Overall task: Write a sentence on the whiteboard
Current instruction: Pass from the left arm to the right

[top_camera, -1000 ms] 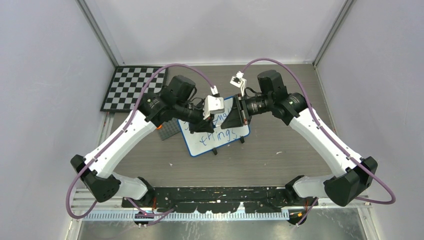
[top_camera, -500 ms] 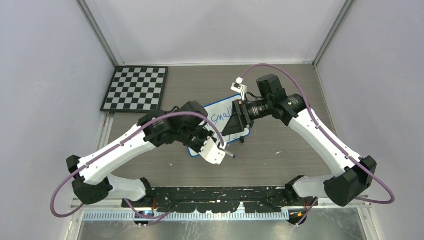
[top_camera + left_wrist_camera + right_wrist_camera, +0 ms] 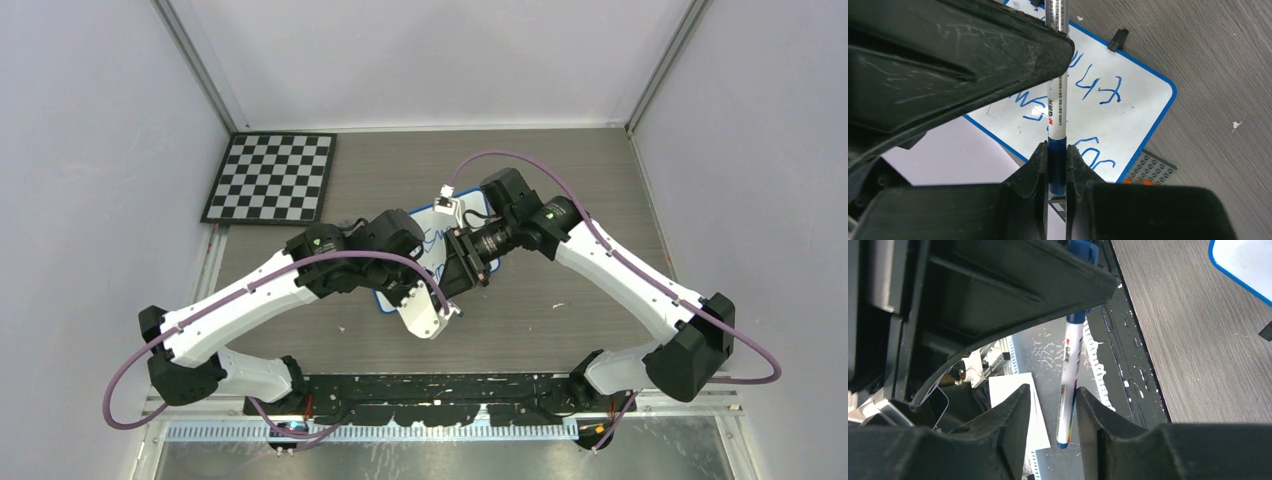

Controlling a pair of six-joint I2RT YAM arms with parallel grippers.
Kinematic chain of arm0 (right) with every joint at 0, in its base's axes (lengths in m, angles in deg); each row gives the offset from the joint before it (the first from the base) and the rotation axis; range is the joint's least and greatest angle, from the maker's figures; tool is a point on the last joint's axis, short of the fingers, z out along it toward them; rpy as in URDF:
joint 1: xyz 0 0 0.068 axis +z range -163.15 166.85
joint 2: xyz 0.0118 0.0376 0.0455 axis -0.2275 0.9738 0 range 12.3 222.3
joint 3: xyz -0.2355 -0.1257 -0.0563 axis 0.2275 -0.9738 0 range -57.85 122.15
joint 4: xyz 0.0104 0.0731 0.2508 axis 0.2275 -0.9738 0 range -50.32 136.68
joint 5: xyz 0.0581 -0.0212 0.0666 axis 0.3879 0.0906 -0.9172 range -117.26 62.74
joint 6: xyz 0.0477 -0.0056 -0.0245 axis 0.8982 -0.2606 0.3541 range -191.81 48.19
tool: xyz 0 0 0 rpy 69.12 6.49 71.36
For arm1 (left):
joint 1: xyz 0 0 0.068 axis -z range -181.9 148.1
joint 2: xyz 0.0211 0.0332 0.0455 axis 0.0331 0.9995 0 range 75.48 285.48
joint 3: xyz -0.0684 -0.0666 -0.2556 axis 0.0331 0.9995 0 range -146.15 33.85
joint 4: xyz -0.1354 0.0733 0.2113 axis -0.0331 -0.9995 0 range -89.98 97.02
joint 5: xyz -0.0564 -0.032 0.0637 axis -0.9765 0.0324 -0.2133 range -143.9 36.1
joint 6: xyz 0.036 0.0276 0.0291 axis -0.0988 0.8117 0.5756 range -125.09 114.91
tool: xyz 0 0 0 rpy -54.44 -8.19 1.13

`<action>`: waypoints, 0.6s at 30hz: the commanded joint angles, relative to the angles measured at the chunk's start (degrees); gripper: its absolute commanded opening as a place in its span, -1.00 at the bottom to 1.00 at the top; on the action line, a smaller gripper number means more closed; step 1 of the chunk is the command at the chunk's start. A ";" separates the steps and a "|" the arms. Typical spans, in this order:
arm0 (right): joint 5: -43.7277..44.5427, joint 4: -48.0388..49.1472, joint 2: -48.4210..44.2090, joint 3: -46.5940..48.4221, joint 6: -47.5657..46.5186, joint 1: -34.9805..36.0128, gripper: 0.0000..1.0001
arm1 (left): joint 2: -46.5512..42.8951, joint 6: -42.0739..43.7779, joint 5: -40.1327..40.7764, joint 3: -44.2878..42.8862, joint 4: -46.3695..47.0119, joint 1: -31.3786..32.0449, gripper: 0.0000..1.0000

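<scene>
The whiteboard (image 3: pixel 1138 107) has a blue frame and lies on the table; in the top view (image 3: pixel 432 243) both arms cover most of it. Part of the blue handwritten sentence (image 3: pixel 1098 90) shows, the rest is hidden by the fingers. My left gripper (image 3: pixel 1057 148) is shut on the blue end of a white marker (image 3: pixel 1055 107) and holds it above the board's near side (image 3: pixel 447 310). My right gripper (image 3: pixel 1052 392) is open, its jaws on either side of the same marker (image 3: pixel 1068 375), close to the left gripper (image 3: pixel 462 265). A board corner shows in the right wrist view (image 3: pixel 1243 260).
A black-and-white checkerboard (image 3: pixel 270 177) lies at the back left. A grey studded plate (image 3: pixel 1148 170) sits beside the whiteboard's edge. A black rail (image 3: pixel 440 385) runs along the table's near edge between the arm bases. Grey walls enclose three sides.
My left gripper has turned nearly in place with the marker. My right gripper has moved nearer, and now straddles the marker.
</scene>
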 commanded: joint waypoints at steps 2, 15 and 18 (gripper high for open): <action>0.04 -0.24 1.67 1.66 -0.74 0.88 -0.32 | 0.31 1.16 1.30 0.22 3.56 0.47 -1.00; 1.56 -1.48 3.16 3.95 -1.50 0.38 -0.99 | -0.74 -1.84 3.67 2.20 5.85 0.43 -0.78; 1.91 -1.44 2.51 3.99 -1.30 -2.05 -1.00 | -1.04 -4.34 5.73 2.80 6.38 0.45 -0.10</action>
